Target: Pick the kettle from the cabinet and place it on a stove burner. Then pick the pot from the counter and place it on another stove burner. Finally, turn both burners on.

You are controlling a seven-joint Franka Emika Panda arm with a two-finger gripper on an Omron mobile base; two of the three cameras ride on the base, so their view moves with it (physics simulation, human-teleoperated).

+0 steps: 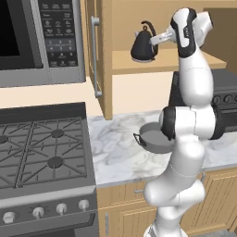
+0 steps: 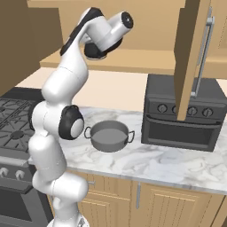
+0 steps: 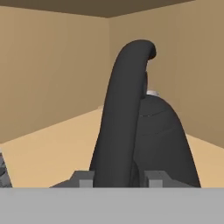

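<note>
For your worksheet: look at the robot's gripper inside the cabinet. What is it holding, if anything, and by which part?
The jaws straddle the kettle's arched handle, but a firm hold cannot be told.

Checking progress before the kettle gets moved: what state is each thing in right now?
Glossy black cone-shaped kettle: upright on the cabinet shelf, not lifted.
Light-wood wall cabinet: door open.
Shallow grey metal pot: on the white marble counter, empty.
Gripper: fingers either side of the kettle's handle.
Stove burners: bare, unlit.
</note>
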